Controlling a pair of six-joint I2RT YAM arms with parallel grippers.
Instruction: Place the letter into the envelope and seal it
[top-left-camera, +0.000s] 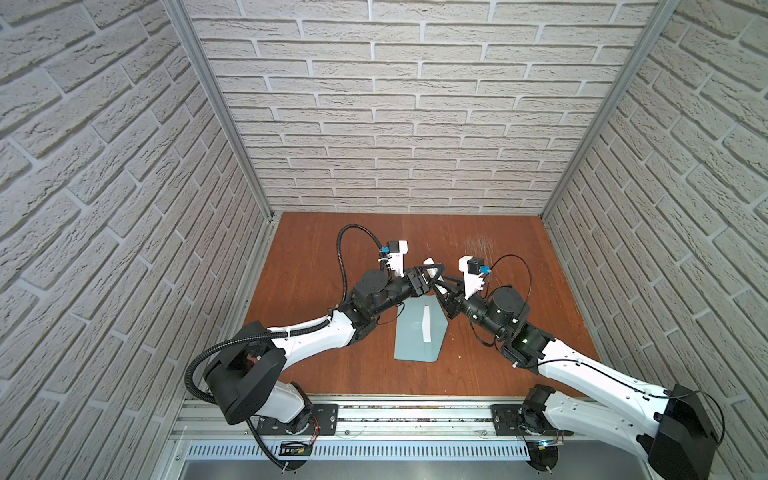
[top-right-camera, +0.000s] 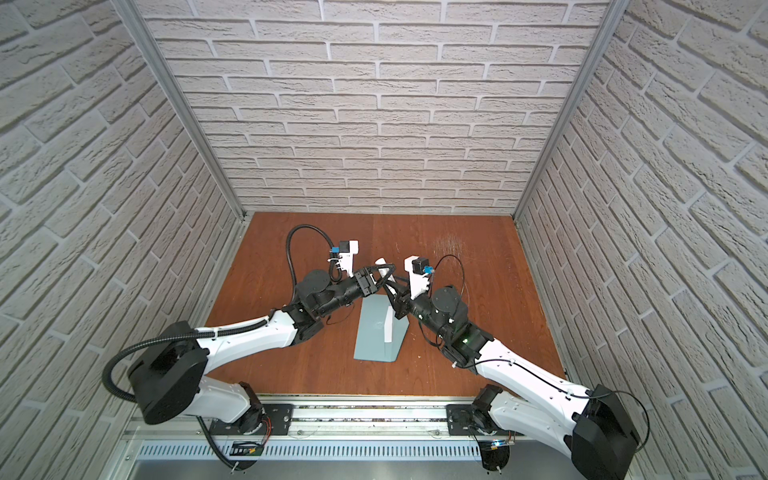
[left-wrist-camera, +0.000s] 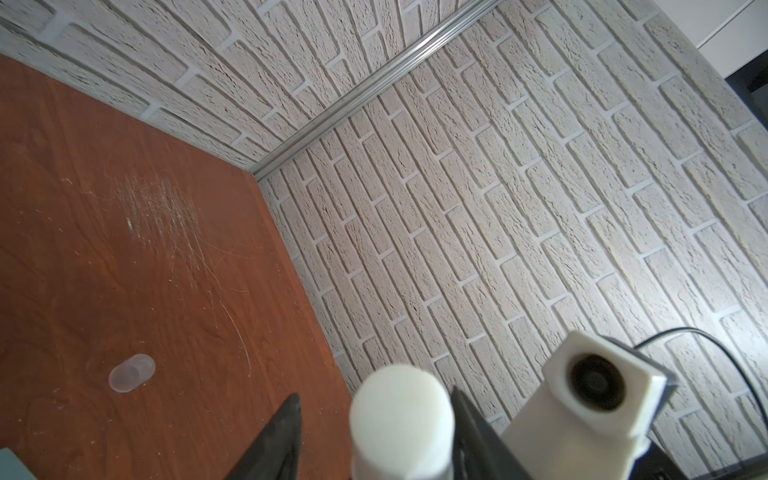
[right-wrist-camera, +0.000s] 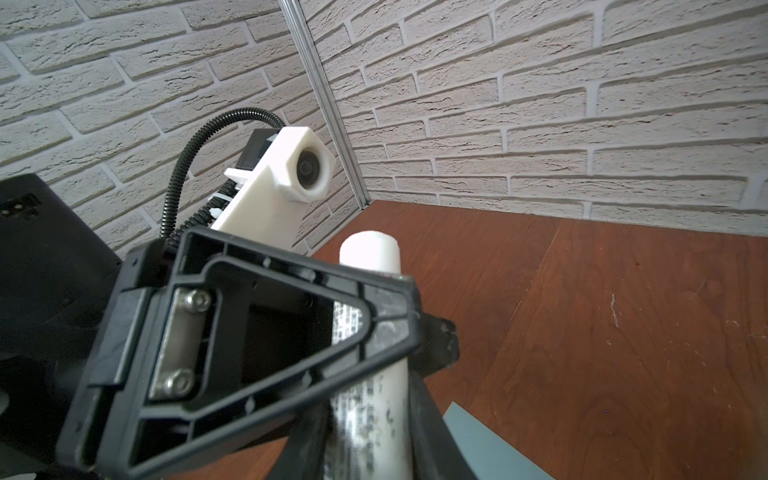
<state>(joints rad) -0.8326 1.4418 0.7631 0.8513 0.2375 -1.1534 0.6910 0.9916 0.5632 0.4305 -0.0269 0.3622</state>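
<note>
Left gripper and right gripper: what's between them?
A white stick. The left wrist view shows it end-on between the left gripper jaws, with a gap on one side; the right wrist view shows the right gripper clamped on it.

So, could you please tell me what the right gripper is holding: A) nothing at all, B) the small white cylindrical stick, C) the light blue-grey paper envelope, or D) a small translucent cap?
B: in the right wrist view the small white cylindrical stick runs up between the right gripper's fingers, while the light blue-grey paper envelope lies on the brown wooden table.
</note>
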